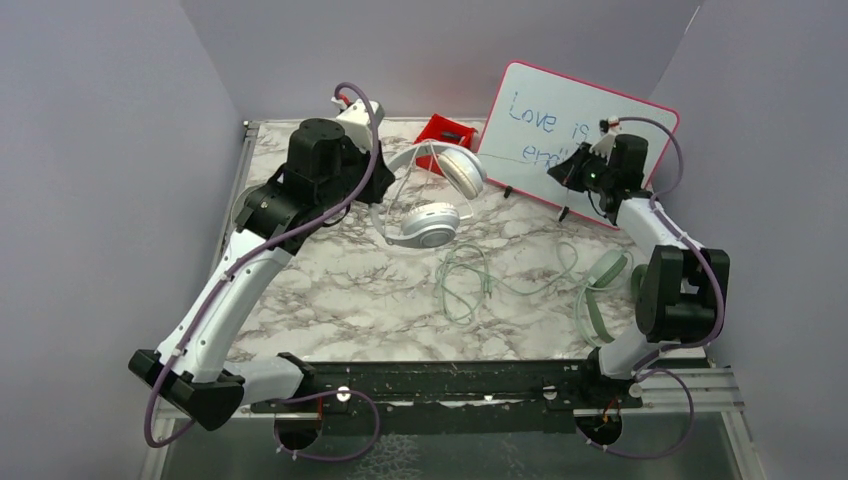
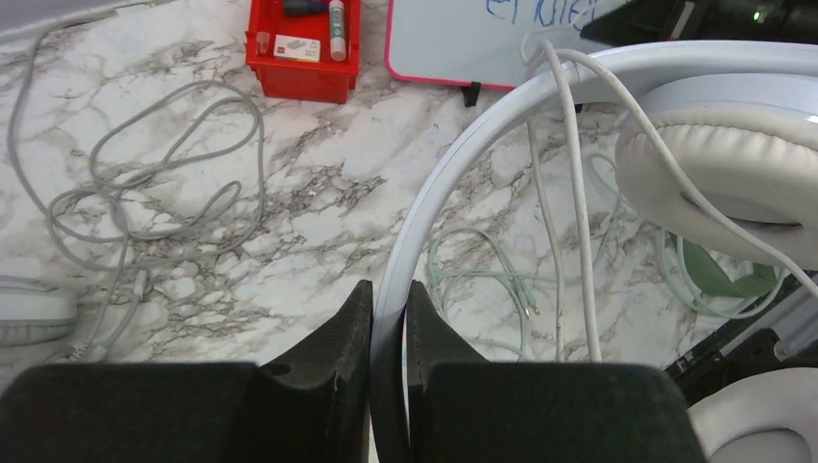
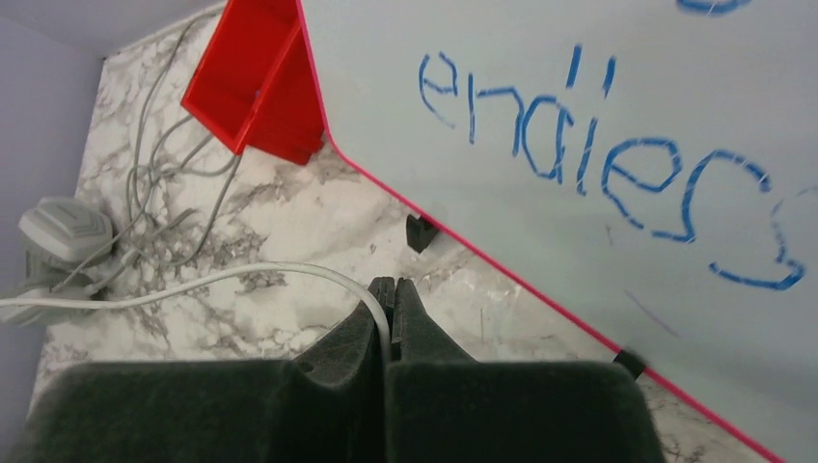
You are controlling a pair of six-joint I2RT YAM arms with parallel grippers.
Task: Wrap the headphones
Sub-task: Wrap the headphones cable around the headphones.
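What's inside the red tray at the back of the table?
A white marker, a small white box and a dark item. The tray's far end is out of frame.

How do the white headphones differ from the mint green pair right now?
The white headphones are gripped by the headband in the left tool; the mint green pair lies ungripped on the table. The white cable is pinched in the right tool; the mint cable lies in loose loops. Both are wired over-ear pairs.
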